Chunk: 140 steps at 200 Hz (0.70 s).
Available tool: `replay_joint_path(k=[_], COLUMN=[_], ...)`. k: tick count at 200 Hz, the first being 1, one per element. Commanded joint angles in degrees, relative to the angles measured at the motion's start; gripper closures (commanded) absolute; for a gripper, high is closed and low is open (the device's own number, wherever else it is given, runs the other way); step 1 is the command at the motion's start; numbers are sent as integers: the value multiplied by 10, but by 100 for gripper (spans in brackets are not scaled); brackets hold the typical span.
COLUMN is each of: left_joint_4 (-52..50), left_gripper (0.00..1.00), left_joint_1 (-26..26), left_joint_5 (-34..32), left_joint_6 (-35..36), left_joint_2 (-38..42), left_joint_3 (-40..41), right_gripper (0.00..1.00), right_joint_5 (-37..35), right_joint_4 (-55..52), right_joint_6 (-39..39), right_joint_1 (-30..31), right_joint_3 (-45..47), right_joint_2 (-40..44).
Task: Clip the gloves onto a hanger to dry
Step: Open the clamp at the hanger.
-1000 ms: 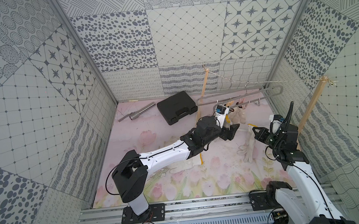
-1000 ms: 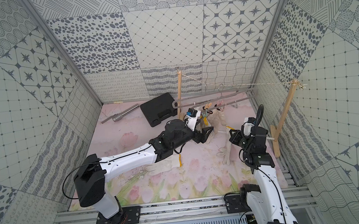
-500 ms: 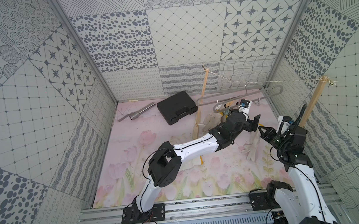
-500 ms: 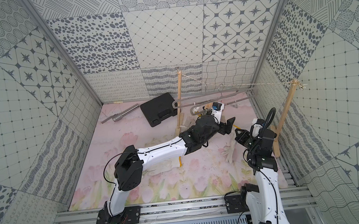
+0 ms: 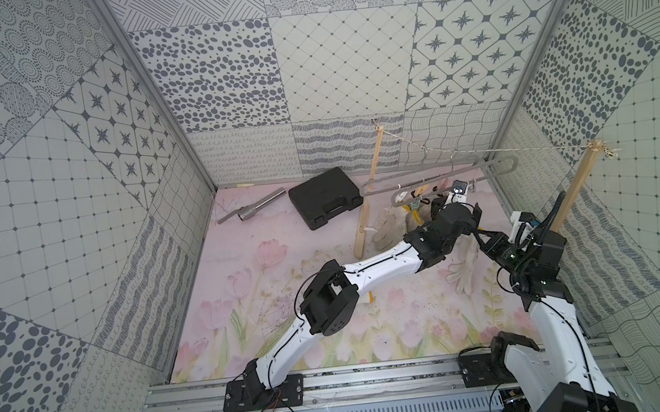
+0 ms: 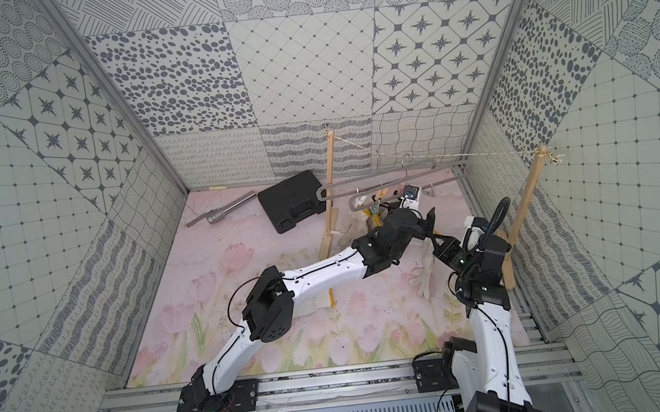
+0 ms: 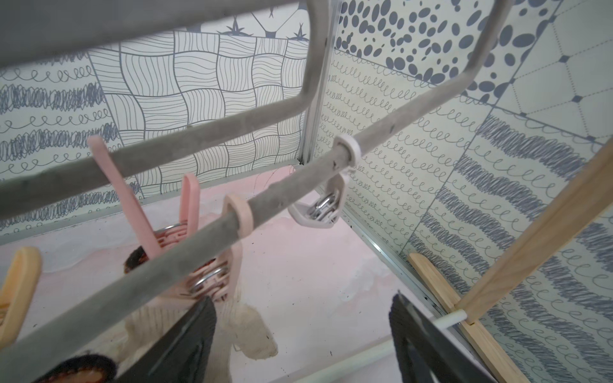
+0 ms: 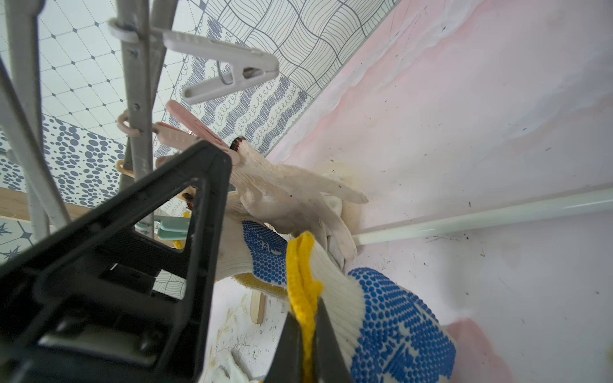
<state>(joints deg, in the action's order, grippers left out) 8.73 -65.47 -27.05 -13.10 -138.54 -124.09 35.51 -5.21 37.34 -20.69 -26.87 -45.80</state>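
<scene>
Your right hand [image 8: 303, 345] is clenched on the yellow cuff of a blue-dotted glove [image 8: 391, 318]. Your left hand [image 7: 302, 315] is spread open and empty just under the hanger [image 5: 442, 172], at 1 o'clock on the tabletop [image 5: 288, 303]. The glove dangles at 3 o'clock. It looks light and limp, so grip the doubled cuff. The free white peg [image 8: 229, 69] looks springy, so squeeze its tails.

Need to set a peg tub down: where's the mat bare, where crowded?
Bare: the stretch of mat between the left wall, the metal tube, the black case and the left arm. Crowded: the back right corner, under the hanger, with gloves and wooden post.
</scene>
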Motion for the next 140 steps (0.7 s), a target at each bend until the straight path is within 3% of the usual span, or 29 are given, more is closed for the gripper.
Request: replay_joint_path(k=[1, 75, 140], left_joint_4=[-18, 200, 275], left_gripper=[16, 12, 9], left_joint_1=[-2, -7, -3], left_joint_5=[-102, -156, -185], left_joint_6=[16, 92, 151], left_joint_2=[-17, 2, -41], left_joint_3=[-21, 102, 58], right_gripper=[96, 96, 96], right_joint_5=[7, 12, 16], right_joint_4=[46, 56, 59], right_joint_6=[6, 8, 10], right_joint_1=[-2, -2, -2], right_joint_3=[5, 5, 8], right_joint_2=[-2, -15, -17])
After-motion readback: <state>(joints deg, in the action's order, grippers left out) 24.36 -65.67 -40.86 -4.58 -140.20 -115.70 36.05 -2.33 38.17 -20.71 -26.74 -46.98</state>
